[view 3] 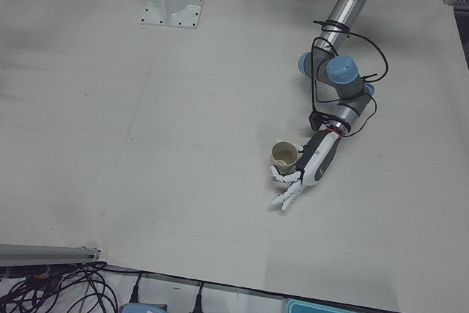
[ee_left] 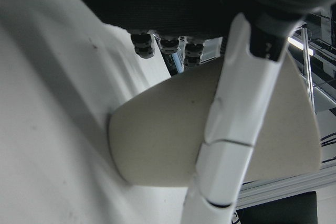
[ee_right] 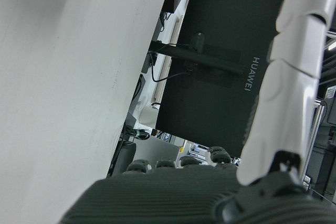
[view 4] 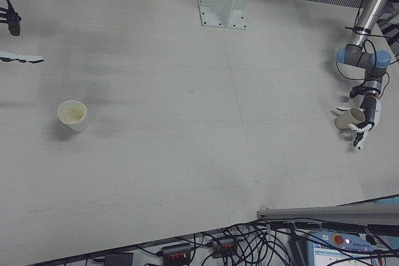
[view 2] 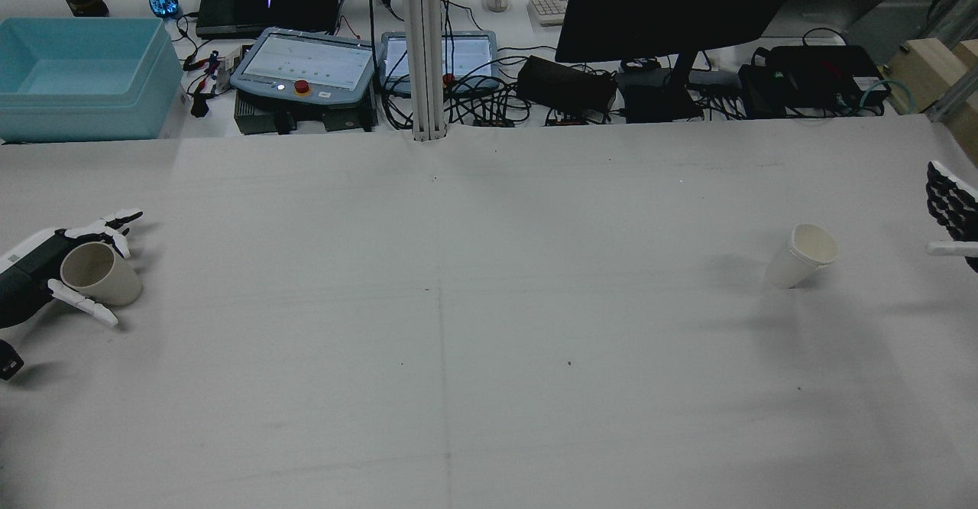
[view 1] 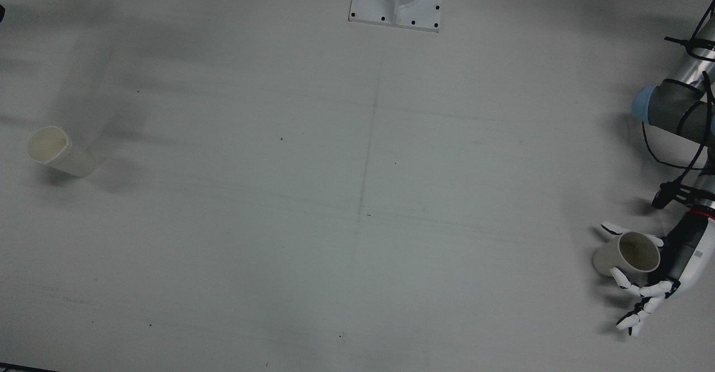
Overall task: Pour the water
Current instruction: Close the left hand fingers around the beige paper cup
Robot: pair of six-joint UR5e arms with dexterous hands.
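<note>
The beige paper cup (view 1: 628, 253) stands on the white table (view 1: 357, 204) at its far left edge, with the robot's left hand (view 1: 656, 274) cupped around it: fingers (view 1: 625, 280) reach past one side of the cup wall, another curls round the opposite side, and the left hand view shows a finger (ee_left: 236, 129) lying across the cup. Whether the grip is tight enough to lift is hard to tell; the cup's base appears to sit on the table. The second, off-white paper cup (view 1: 58, 151) stands well apart on the right half of the table, untouched. The right hand (view 2: 951, 211) shows only at the edge of the rear view, with fingers spread and nothing held, near that cup but clear of it. By my reading the task is at its start: the grasp on the pouring cup is being made, while the lift, the carry across the table and the tilt over the receiving cup are all left to do.
</note>
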